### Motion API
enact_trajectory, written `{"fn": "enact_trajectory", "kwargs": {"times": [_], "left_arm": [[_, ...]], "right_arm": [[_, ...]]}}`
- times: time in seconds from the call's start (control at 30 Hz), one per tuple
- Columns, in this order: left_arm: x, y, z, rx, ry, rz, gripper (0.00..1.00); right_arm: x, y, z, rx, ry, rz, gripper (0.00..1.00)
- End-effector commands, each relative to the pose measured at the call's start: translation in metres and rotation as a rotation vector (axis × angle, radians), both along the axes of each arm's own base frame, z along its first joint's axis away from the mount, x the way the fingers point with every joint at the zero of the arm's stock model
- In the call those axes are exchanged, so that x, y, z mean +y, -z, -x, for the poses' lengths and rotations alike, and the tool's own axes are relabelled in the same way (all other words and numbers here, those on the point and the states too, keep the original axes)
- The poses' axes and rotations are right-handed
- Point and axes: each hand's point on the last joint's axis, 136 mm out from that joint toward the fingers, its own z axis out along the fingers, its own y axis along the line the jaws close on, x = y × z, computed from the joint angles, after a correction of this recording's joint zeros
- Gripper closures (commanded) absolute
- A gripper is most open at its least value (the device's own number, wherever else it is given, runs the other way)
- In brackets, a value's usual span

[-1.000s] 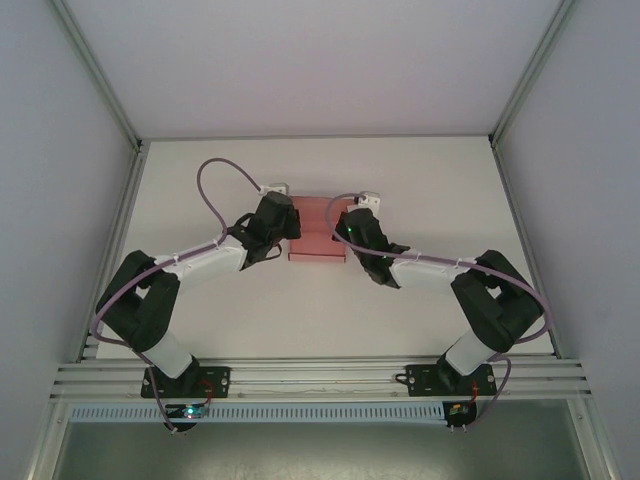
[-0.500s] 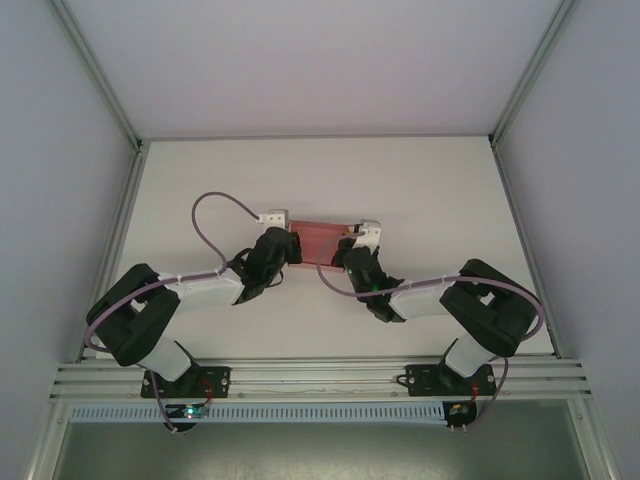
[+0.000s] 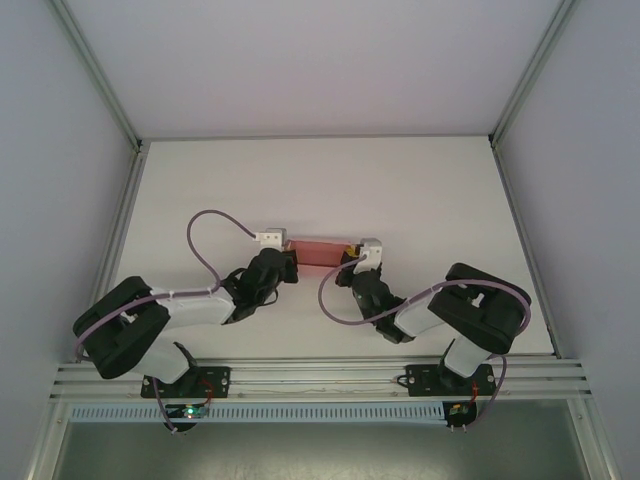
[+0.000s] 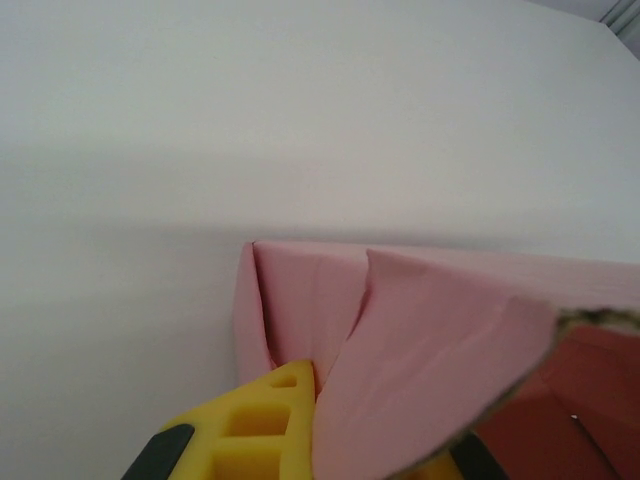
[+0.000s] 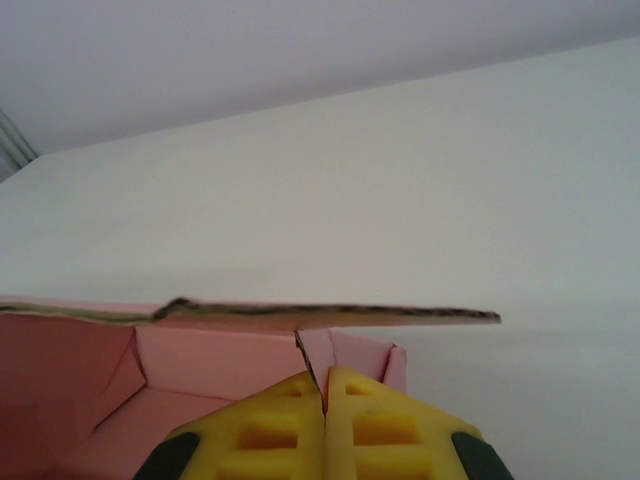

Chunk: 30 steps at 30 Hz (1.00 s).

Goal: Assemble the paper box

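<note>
So the paper box (image 3: 320, 250) sits about mid-table, a bit toward the arms. From above it's a narrow pink strip lying crosswise on the white table (image 3: 430, 190). It's only part folded. In the left wrist view one corner wall stands up, a big flap leans over in front of it, and there's a darker red inside at the lower right. In the right wrist view a flap's raw cardboard edge runs flat across above the pink inside and a small upright end wall.

The left gripper (image 3: 289, 259) is at the box's left end, clamped down on the pink card. Its yellow pad (image 4: 272, 425) sits right up against that leaning flap. The right gripper (image 3: 350, 262) is at the other end, also pinched tight. Its two yellow pads (image 5: 370, 420) are pressed together with just a thin sliver of the box's wall caught between them.

Can't tell whether the box is resting on the table or lifted slightly off it.
</note>
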Motion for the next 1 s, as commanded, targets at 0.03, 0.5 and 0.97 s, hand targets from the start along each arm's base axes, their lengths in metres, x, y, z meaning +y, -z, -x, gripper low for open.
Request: {"fn": "enact_trajectory", "kwargs": {"times": [0.03, 0.5, 0.97], "left_arm": [[0.020, 0.032, 0.028, 0.116, 0.015, -0.128, 0.87], [0.070, -0.022, 0.078, 0.215, -0.043, -0.114, 0.26], [0.069, -0.082, 0.050, 0.189, -0.194, 0.126, 0.00]], "right_arm": [[-0.014, 0.008, 0.008, -0.002, 0.052, 0.090, 1.00], [-0.022, 0.014, 0.014, 0.008, 0.095, 0.180, 1.00], [-0.001, 0.014, 0.024, -0.029, 0.030, 0.257, 1.00]]}}
